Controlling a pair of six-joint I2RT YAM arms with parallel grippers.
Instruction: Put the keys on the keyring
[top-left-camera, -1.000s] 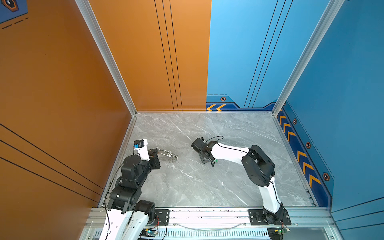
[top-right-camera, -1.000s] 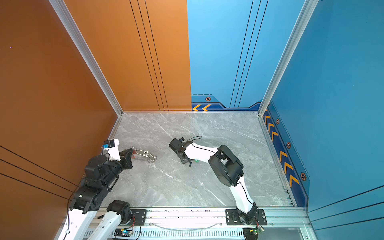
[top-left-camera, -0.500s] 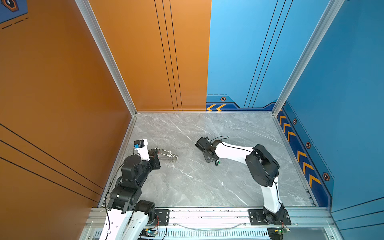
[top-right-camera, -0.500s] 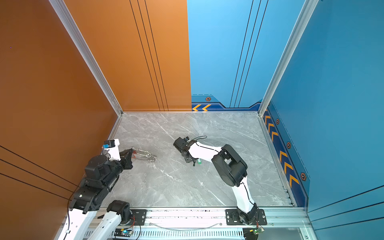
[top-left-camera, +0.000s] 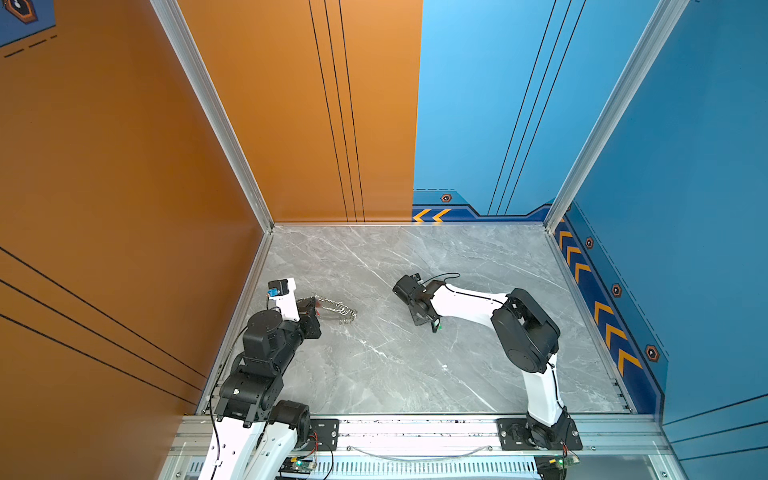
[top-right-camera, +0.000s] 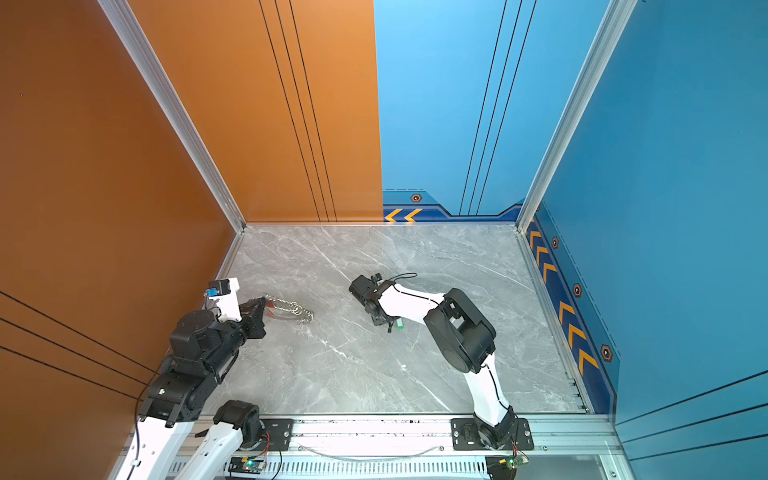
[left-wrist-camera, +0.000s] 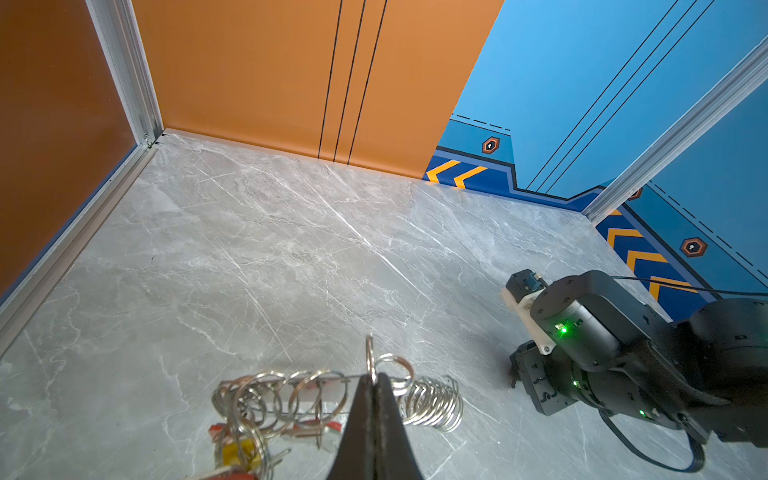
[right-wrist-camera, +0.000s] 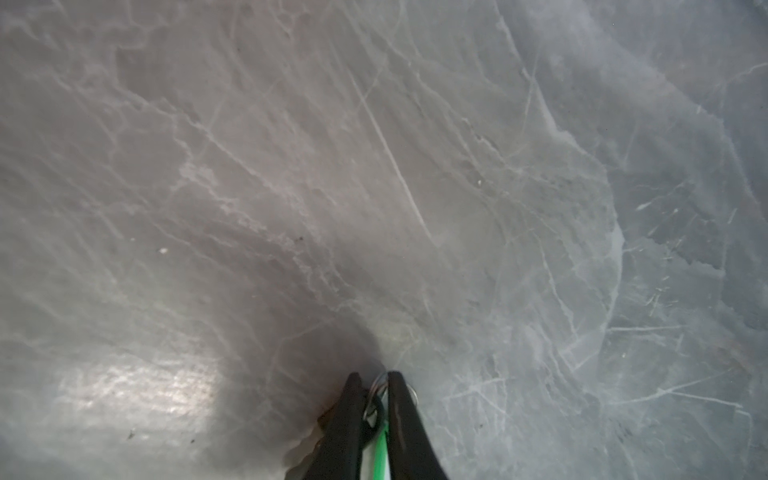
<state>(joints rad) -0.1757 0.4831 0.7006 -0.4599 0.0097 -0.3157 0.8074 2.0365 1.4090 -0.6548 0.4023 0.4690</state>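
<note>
compared with a second ago, the right arm (top-left-camera: 469, 301) has moved a little further right, elbow swung outward, and the right gripper (top-left-camera: 434, 326) has gone with it; the left gripper (top-left-camera: 309, 309) and the keyring (top-left-camera: 338, 309) are as they were. a green speck now shows just beside the right gripper in both top views: the green-tagged key (top-right-camera: 399, 325). in the right wrist view the right gripper (right-wrist-camera: 376, 382) is closed to a narrow slit, with a small silver ring and the green tag (right-wrist-camera: 380, 449) pinched between its fingers, low over the marble table (top-left-camera: 374, 374). in the left wrist view the left gripper (left-wrist-camera: 372, 380) is closed tight on one upright ring of the keyring (left-wrist-camera: 316, 395), whose coil of silver rings is held up in the air toward the left side, well apart from the green-tagged key. red- and yellow-tagged keys (left-wrist-camera: 237, 453) hang among the rings at one end; they are partly cut off by the frame edge and their number cannot be told. the metal part of the green-tagged key is hidden between the fingers. the keyring's strap is hard to make out behind the rings. in both top views the fingertips of both grippers are too small or covered to read.
</note>
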